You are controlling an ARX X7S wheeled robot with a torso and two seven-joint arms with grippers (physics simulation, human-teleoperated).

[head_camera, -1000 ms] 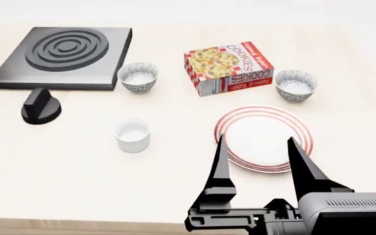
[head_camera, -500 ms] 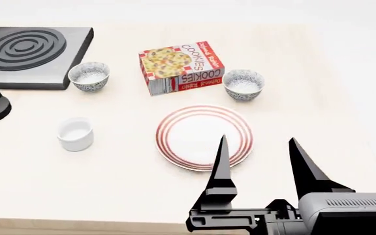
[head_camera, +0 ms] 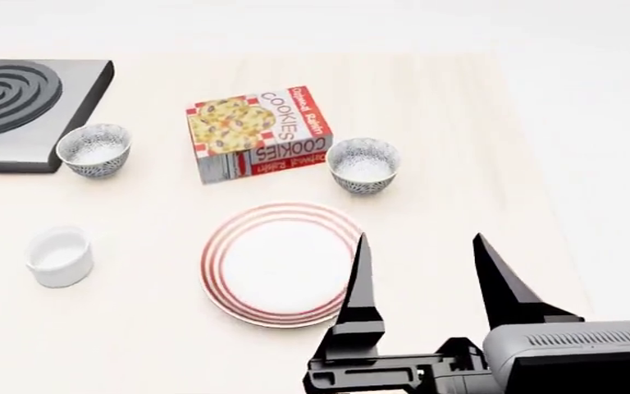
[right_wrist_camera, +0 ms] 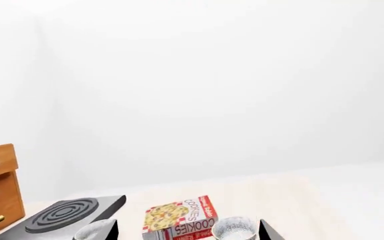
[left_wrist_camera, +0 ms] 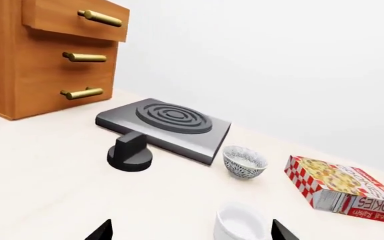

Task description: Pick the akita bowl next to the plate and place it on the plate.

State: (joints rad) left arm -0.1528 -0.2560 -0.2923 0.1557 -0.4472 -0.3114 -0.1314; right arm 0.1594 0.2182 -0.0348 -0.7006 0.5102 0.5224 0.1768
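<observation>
The akita bowl (head_camera: 364, 164), speckled grey and white, stands just beyond the plate's far right rim and beside the cookie box; it also shows in the right wrist view (right_wrist_camera: 235, 230). The plate (head_camera: 282, 263), white with red rings, lies empty. My right gripper (head_camera: 419, 238) hovers open over the table at the plate's near right edge, short of the bowl, with nothing between its fingers (right_wrist_camera: 188, 227). My left gripper (left_wrist_camera: 190, 231) is open too, low over the table by a plain white cup (left_wrist_camera: 242, 225). Only its tip shows in the head view.
A second speckled bowl (head_camera: 94, 150) sits by the black stove plate (head_camera: 20, 98). The cookie box (head_camera: 258, 135) lies between the two bowls. The white cup (head_camera: 60, 256) stands left of the plate. A black knob (left_wrist_camera: 130, 152) and a wooden drawer cabinet (left_wrist_camera: 45, 55) are further left.
The head view has swung to the right, so everything on the table slid left in it. Both grippers stay open and empty.
</observation>
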